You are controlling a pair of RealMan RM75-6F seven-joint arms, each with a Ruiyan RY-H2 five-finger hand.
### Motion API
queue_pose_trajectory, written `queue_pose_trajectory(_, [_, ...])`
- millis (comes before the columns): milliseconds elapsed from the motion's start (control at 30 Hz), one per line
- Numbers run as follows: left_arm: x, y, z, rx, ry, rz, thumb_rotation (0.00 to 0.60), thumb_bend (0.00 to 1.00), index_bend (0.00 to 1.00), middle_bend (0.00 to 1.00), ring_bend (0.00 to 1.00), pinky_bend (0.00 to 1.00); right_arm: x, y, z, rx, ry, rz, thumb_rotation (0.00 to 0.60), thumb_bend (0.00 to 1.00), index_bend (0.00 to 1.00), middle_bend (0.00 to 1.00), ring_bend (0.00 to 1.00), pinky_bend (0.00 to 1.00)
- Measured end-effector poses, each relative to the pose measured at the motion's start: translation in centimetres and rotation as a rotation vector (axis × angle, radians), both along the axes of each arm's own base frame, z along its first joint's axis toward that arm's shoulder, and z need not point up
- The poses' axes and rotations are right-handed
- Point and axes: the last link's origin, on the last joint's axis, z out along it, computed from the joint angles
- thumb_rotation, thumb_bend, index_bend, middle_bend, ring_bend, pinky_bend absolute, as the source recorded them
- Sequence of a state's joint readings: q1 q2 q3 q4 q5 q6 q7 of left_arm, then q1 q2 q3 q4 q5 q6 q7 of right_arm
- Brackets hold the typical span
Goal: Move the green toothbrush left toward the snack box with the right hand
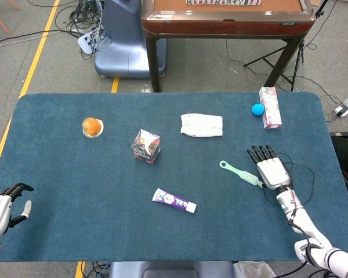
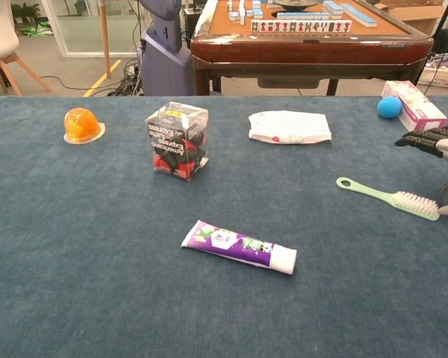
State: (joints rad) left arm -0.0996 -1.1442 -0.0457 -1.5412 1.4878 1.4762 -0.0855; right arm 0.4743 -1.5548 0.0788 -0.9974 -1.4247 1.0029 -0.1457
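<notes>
The green toothbrush (image 1: 239, 172) (image 2: 389, 198) lies flat on the blue table, bristle end to the right, loop end to the left. My right hand (image 1: 269, 169) (image 2: 440, 153) hovers just right of its bristle end, fingers spread and holding nothing; its thumb is close to the bristles. The clear snack box (image 1: 145, 146) (image 2: 177, 140) with dark and red contents stands upright well to the left of the toothbrush. My left hand (image 1: 4, 207) hovers over the table's front left corner, holding nothing.
A purple toothpaste tube (image 1: 174, 200) (image 2: 239, 247) lies in front, between box and brush. A white packet (image 1: 202, 125) lies behind. An orange jelly cup (image 1: 92, 126) is at far left. A pink carton (image 1: 269, 106) and blue ball (image 1: 257, 109) sit at back right.
</notes>
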Motion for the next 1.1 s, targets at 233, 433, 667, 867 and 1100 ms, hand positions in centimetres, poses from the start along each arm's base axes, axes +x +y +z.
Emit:
queue_pose_trajectory(233, [0.0, 0.0, 0.2, 0.007, -0.005, -0.001, 0.6, 0.44, 0.39, 0.35, 0.41, 0.63, 0.3, -0.6, -0.9, 0.005, 0.002, 0.001, 0.6, 0.0, 0.01, 0.0, 0.0, 0.0])
queue_pose_trajectory(433, [0.0, 0.0, 0.2, 0.007, -0.006, 0.001, 0.6, 0.44, 0.39, 0.35, 0.41, 0.63, 0.9, -1.2, -1.6, 0.01, -0.002, 0.013, 0.6, 0.0, 0.01, 0.0, 0.0, 0.0])
queue_pose_trajectory(667, [0.0, -0.1, 0.4, 0.011, -0.009, 0.002, 0.6, 0.44, 0.39, 0.35, 0.41, 0.63, 2.0, -2.1, -2.5, 0.017, -0.004, 0.041, 0.6, 0.0, 0.01, 0.0, 0.0, 0.0])
queue_pose_trajectory(867, [-0.1, -0.1, 0.5, 0.014, -0.005, 0.004, 0.6, 0.44, 0.39, 0.35, 0.41, 0.63, 3.0, -3.0, -3.2, 0.02, -0.004, 0.059, 0.6, 0.0, 0.01, 0.0, 0.0, 0.0])
queue_pose_trajectory(1100, [-0.2, -0.1, 0.8, 0.027, 0.004, 0.014, 0.6, 0.44, 0.39, 0.35, 0.41, 0.63, 4.5, -4.1, -4.1, 0.022, -0.009, 0.082, 0.6, 0.0, 0.01, 0.0, 0.0, 0.0])
